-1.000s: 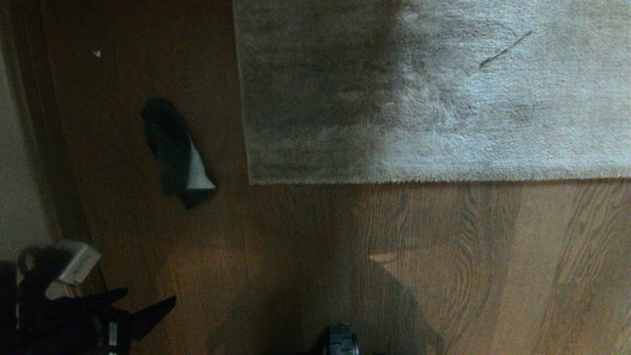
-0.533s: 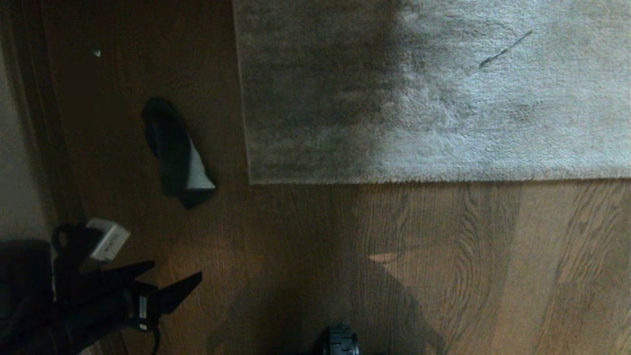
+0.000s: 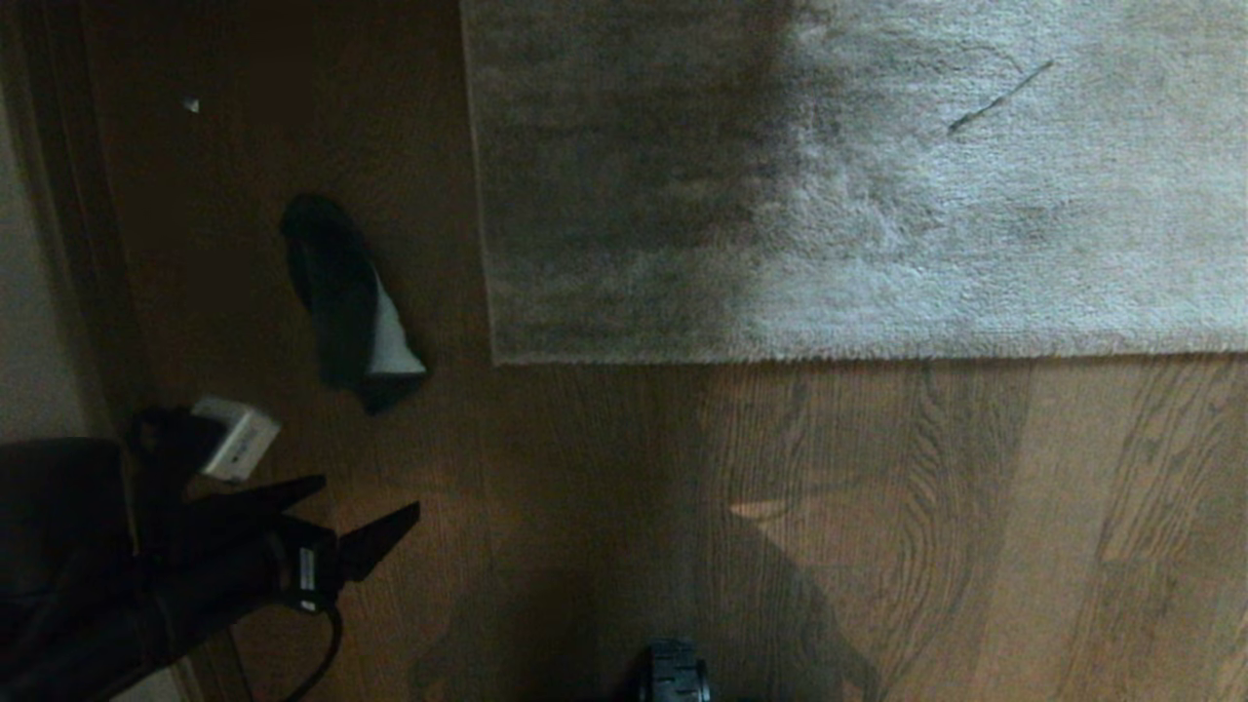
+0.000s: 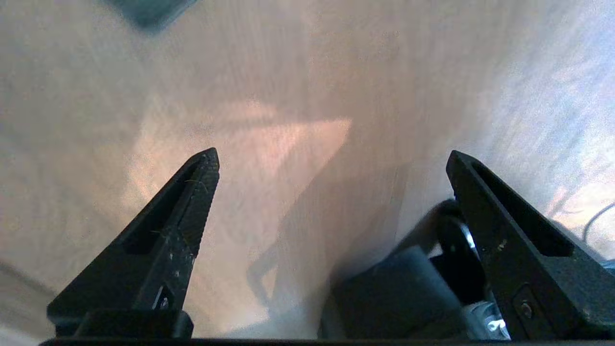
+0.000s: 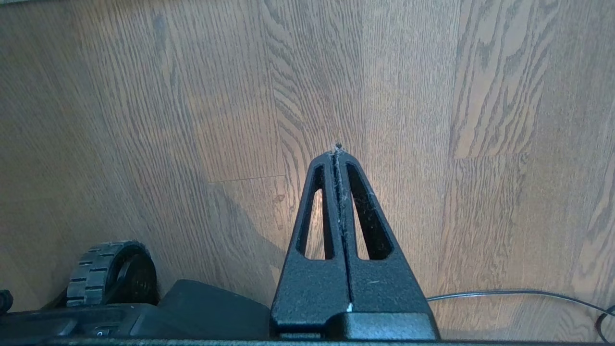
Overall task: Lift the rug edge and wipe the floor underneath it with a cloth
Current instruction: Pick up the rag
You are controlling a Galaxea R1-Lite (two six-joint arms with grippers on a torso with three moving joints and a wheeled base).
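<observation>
The grey plush rug lies flat across the top of the head view, its near rug edge (image 3: 829, 357) straight and its corner (image 3: 495, 359) square. A small cloth (image 3: 361, 312), mostly dark with a pale grey flap, rests crumpled on the brown plank floor (image 3: 604, 487) just left of that corner. My left gripper (image 3: 370, 497) hangs open at the lower left, below the cloth and well apart from it, nothing between its fingers (image 4: 190, 206). Only a dark scrap of the cloth (image 4: 149, 12) shows in the left wrist view. My right gripper (image 5: 338, 149) is shut and empty over bare planks.
A pale wall and dark skirting (image 3: 58, 244) run down the left side. A wheel of my base (image 3: 673, 673) shows at the bottom middle, again as a treaded wheel (image 5: 108, 274) in the right wrist view. A thin cable (image 5: 519, 293) lies on the floor.
My left arm has come up and to the right from the lower left corner toward the cloth, its gripper staying open. The cloth, rug and right gripper have not moved.
</observation>
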